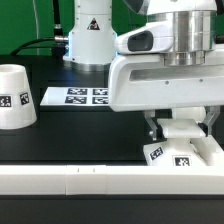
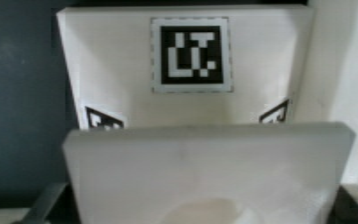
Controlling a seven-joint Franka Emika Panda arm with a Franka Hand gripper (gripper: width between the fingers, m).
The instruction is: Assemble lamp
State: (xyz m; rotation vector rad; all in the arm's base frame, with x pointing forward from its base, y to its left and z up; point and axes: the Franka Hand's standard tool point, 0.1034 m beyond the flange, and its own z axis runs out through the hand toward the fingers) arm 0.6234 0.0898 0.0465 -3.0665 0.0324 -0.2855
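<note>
Exterior view: lamp assembly looks barely begun, no parts joined.
White square flat plastic lamp base [image 1: 178, 157] lies against the long white rail [image 1: 80, 183] on the black bench [image 1: 80, 130]. The gripper [image 1: 179, 130] straddles the base, and has clamped it. The white tapered cup-like shade [image 1: 14, 95] stands well apart, and the bulb is in view.

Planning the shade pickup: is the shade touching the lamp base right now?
Apart. The exterior view shows the shade at its left, the base at its right, with black table showing between them.
</note>
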